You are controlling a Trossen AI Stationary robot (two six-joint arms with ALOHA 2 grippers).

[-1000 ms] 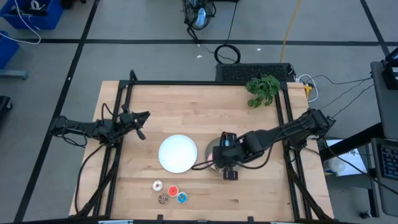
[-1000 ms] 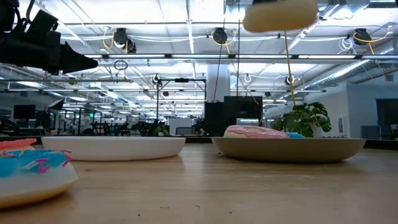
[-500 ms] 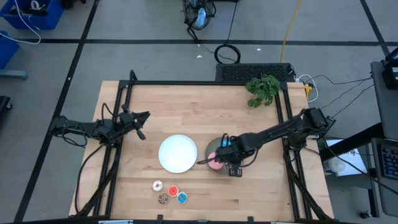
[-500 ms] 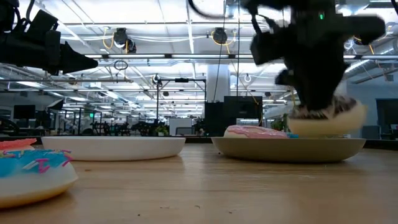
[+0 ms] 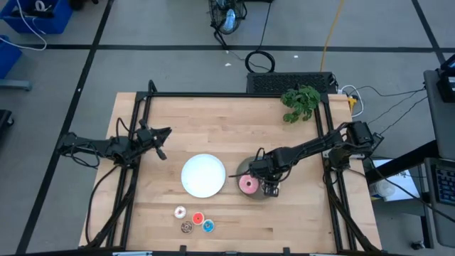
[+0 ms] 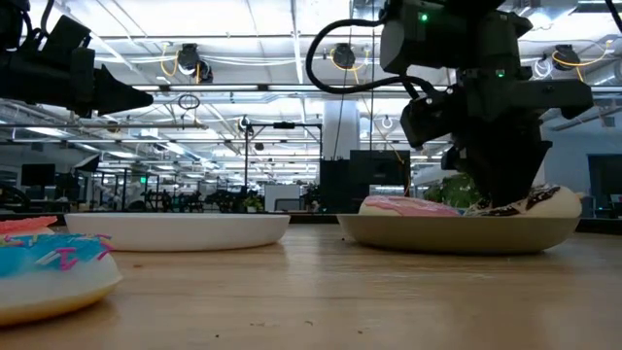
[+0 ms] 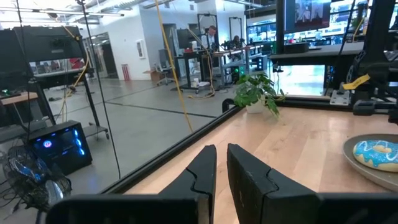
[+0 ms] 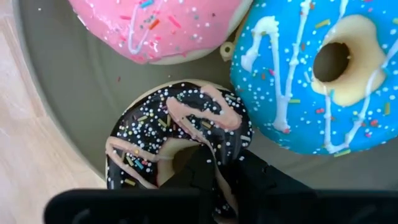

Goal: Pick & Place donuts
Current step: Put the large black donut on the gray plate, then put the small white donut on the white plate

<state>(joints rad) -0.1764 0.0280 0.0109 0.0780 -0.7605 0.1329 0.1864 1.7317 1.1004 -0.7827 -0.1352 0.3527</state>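
— Donuts first: the brown-sprinkled donut is down at the edge of the grey plate, and the right pincer has its fingers pinched through the ring, holding it.

— So not released?

— Not from what I can see. The wrist camera shows the dark fingers closed on the chocolate icing. It sits just beside the pink donut and the blue donut, all three crowded on that one plate, the blue and brown looking as if they touch.

— How much of the job is done, then?

— I'd judge the three larger ones are placed, or nearly, once that grip opens. Four tiny ones wait together near the front edge of the desk: the white-pink donut, the red donut, the small brown donut and the small blue donut.

— And the white plate?

— Bare, as far as I can tell, just left of the grey one. My guess is the little four are meant for it, though that's only a guess.

— Count it for me.

— Seven donuts, two plates, two arms, one potted plant at the far corner.

— The other arm?

— The left pincer hangs over the left side of the desk, well apart from everything, fingers narrow with only a slit between, holding nothing.
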